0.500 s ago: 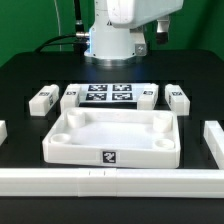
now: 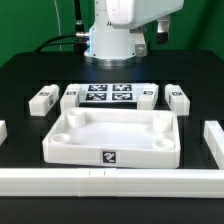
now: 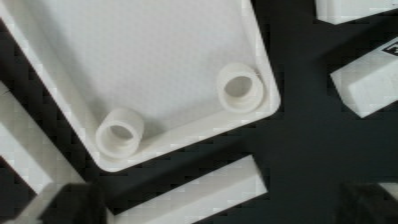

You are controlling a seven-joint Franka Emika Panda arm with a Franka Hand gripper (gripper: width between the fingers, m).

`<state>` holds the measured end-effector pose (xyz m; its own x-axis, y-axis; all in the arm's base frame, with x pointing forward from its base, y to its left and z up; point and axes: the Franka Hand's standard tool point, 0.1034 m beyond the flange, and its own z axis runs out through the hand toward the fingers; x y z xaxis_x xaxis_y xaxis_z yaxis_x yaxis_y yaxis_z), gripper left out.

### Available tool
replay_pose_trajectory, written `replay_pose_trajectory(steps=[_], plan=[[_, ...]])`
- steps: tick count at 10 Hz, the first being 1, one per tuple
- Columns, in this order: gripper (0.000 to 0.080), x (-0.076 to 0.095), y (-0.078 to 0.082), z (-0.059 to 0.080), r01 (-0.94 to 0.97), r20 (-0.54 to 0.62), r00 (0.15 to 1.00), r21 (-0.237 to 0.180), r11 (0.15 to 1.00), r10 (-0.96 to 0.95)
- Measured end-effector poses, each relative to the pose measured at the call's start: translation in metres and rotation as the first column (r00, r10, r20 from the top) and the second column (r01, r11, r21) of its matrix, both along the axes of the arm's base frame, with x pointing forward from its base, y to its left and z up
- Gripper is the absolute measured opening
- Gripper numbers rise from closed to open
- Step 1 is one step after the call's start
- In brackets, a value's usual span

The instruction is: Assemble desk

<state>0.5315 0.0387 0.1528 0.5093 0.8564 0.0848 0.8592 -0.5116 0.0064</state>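
Note:
The white desk top (image 2: 112,138) lies tray-side up in the middle of the black table, a tag on its front wall. In the wrist view one end of the desk top (image 3: 151,70) shows with two round corner sockets (image 3: 237,85). Four white legs lie in a row behind it: two at the exterior view's left (image 2: 42,98) (image 2: 69,97) and two at its right (image 2: 148,96) (image 2: 178,98). My gripper (image 3: 214,212) hangs high above the table, open, with nothing between its dark fingers (image 3: 63,205). It is at the upper right of the exterior view.
The marker board (image 2: 108,96) lies between the leg pairs, in front of the robot base (image 2: 115,40). A long white rail (image 2: 110,180) runs along the front, with short rail pieces at the left (image 2: 3,130) and right (image 2: 213,140). A white bar (image 3: 187,195) lies below my fingers.

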Motion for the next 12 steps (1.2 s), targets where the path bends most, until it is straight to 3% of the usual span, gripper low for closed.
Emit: replay_pose_trajectory(steps=[1, 3, 5, 9, 12], plan=[[0.065, 0.0, -0.002, -0.001, -0.017, 0.0, 1.0, -0.002, 1.0, 0.017], [0.065, -0.009, -0.023, -0.015, -0.24, 0.009, 0.971, -0.026, 0.97, 0.24], [0.065, -0.019, -0.031, -0.029, -0.332, -0.001, 0.943, -0.043, 0.942, 0.332], [0.065, -0.019, -0.032, -0.03, -0.328, -0.001, 0.945, -0.043, 0.944, 0.328], [0.065, -0.029, -0.058, -0.066, -0.39, 0.016, 0.92, -0.053, 0.919, 0.392]])
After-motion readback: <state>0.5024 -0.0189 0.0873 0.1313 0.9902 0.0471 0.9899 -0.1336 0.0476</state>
